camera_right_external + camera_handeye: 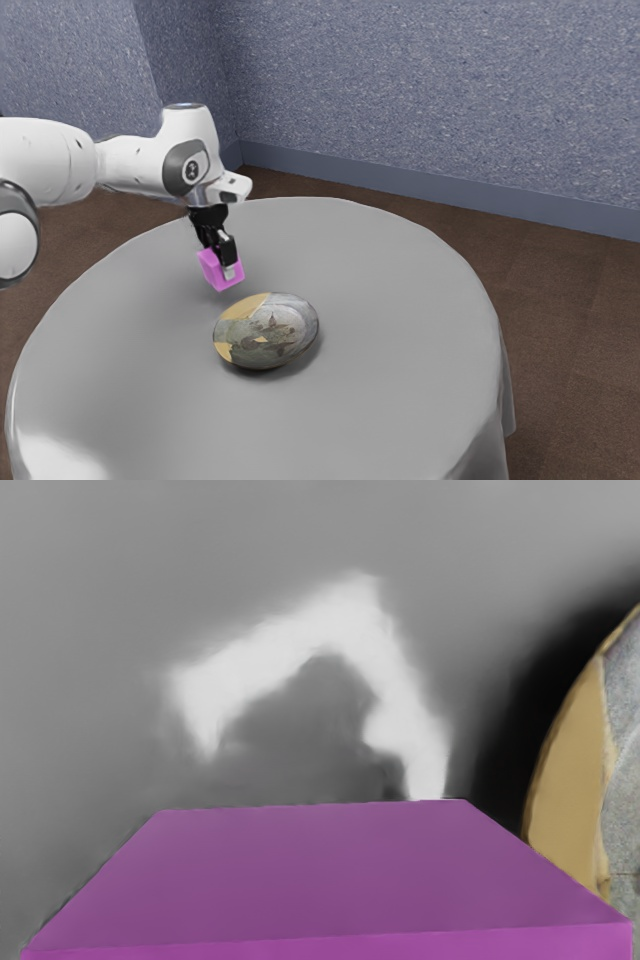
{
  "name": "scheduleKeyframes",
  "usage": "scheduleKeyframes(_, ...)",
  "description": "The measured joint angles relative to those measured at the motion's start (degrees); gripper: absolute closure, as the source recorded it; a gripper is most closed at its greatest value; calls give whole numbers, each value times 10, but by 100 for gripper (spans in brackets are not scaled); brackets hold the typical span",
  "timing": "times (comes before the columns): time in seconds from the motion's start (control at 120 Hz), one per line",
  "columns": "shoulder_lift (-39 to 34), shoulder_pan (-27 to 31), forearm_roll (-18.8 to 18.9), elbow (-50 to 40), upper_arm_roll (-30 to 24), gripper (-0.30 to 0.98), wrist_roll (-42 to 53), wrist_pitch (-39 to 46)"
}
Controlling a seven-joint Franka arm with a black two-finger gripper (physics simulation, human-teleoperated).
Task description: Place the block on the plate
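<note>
Task item: 1 magenta block [210,270]. Receiving item: 1 round patterned plate [267,333]. Both are located at the gray, cloth-covered round counter [400,330].

Gripper [222,266]: black, 2-finger type, directed downward at the block. The jaws are closed to the width of the block and hold it between them. In the exterior view, 1 pale fingertip [229,271] lies against the near face of the block; the far face is hidden. The block is located beside the plate, not on it. Clearance between the underside of the block and the counter appears small, but contact cannot be confirmed.

Exterior view: the white arm [130,165] enters from the exterior view's left. The plate is located nearer the camera than the block and toward the exterior view's right, with its full outline exposed. A speckled blue-gray wall [420,90] and a brown floor [560,320] surround the counter.

Wrist view: this angle adds the flat upper face of the block, directly under the hand, with straight edges. Part of the plate is exposed beside the block: a tan section next to a gray section, with a dark shadow along the rim. A white, angular, soft-edged patch [350,610] extends across the counter and meets the block's far edge in the picture.
</note>
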Motion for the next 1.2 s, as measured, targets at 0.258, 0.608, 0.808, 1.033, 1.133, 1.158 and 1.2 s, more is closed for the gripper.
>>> scheduleKeyframes(0.258,-61,-66,-14,-102,-5,30,-2,36)
scheduleKeyframes(0.608,-59,-85,-27,-150,-19,16,-3,73)
scheduleKeyframes(0.808,-116,-91,-24,-150,-19,6,-2,64)
scheduleKeyframes(1.033,-168,-103,-22,-125,-12,2,0,21)
scheduleKeyframes(1.133,-166,-104,-21,-83,-7,1,0,-14)
scheduleKeyframes(1.158,-165,-104,-19,-73,-6,1,0,-23)
scheduleKeyframes(1.2,-164,-104,-16,-62,-6,1,0,-37)
